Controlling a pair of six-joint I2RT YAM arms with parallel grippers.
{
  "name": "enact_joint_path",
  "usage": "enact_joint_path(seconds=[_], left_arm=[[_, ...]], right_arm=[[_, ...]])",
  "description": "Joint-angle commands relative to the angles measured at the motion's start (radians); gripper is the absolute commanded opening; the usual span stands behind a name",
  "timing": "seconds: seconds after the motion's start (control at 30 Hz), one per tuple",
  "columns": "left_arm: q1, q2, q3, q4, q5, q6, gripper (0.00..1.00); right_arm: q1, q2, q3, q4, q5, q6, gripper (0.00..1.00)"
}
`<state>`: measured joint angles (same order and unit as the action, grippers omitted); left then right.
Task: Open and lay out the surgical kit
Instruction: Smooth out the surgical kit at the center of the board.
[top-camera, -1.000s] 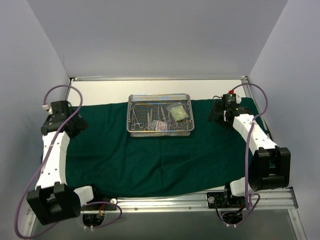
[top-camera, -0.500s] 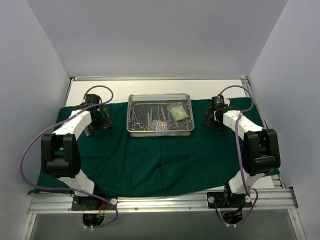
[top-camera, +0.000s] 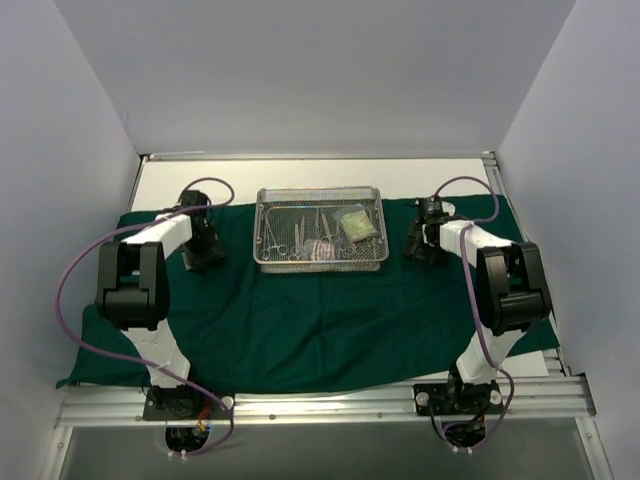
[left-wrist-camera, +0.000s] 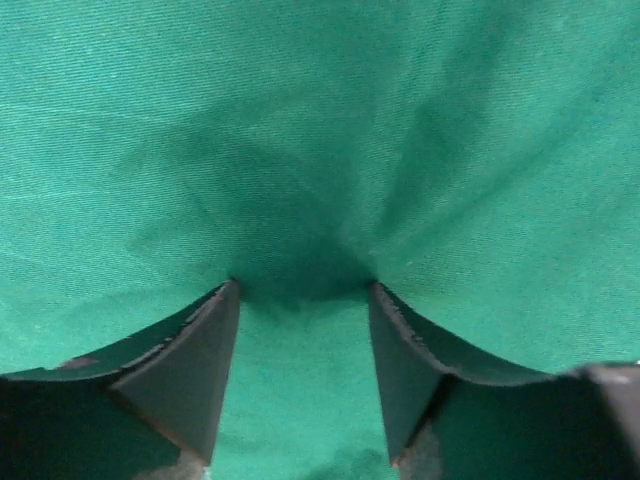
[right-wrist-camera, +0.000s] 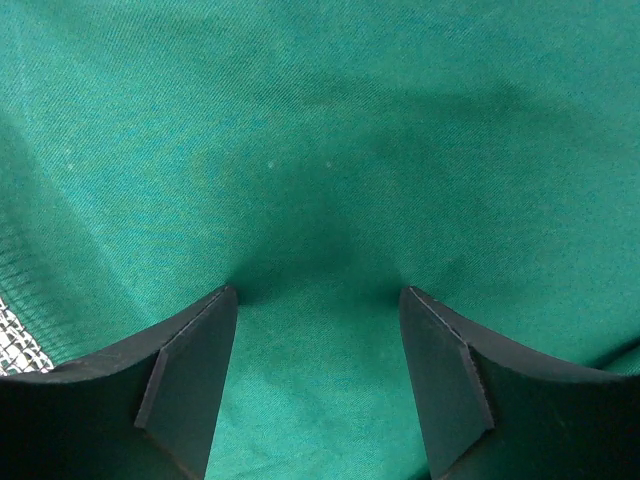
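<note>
Top external view: wire-mesh tray on the far middle of the spread cloth wrap; long axis left to right; instruments and a packet inside
Left gripper: just off the tray's left short end; jaws parted, tips down on cloth, gripping nothing
Right gripper: off the right short end; likewise parted and empty; seemingly the nearer, with mesh at the right wrist view's edge
Coming move: probably an inward reach along that axis

left tool swung in onto cloth, right tool edged nearer tray
</note>
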<state>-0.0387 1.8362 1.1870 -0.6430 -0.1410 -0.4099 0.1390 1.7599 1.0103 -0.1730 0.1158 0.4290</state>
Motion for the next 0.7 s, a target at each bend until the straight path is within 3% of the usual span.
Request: enact_joint_path(seconds=[0.0, 0.07, 0.13, 0.33, 0.37, 0.4, 0.67], left_arm=[[-0.003, 0.038, 0.031, 0.005, -0.025, 0.003, 0.60], [-0.001, 0.057, 0.043, -0.006, -0.034, 0.006, 0.55], [-0.003, 0.067, 0.049, -0.007, -0.034, 0.010, 0.42], [-0.003, 0.110, 0.094, -0.024, -0.040, 0.014, 0.17], [-0.001, 0.120, 0.102, -0.029, -0.042, 0.016, 0.06], [-0.001, 0.126, 0.112, -0.033, -0.045, 0.017, 0.03], [0.010, 0.253, 0.339, -0.107, -0.062, 0.017, 0.02]], right_arm=[[0.005, 0.030, -0.035, -0.019, 0.042, 0.007, 0.61], [0.005, 0.044, -0.041, -0.022, 0.042, 0.011, 0.59], [0.005, 0.058, -0.050, -0.020, 0.039, 0.016, 0.48], [0.005, 0.090, -0.056, -0.013, 0.035, 0.016, 0.10], [0.005, 0.090, -0.055, -0.008, 0.033, 0.014, 0.06], [0.005, 0.093, -0.049, -0.008, 0.031, 0.013, 0.00], [-0.021, 0.168, 0.089, -0.013, 0.007, 0.017, 0.00]])
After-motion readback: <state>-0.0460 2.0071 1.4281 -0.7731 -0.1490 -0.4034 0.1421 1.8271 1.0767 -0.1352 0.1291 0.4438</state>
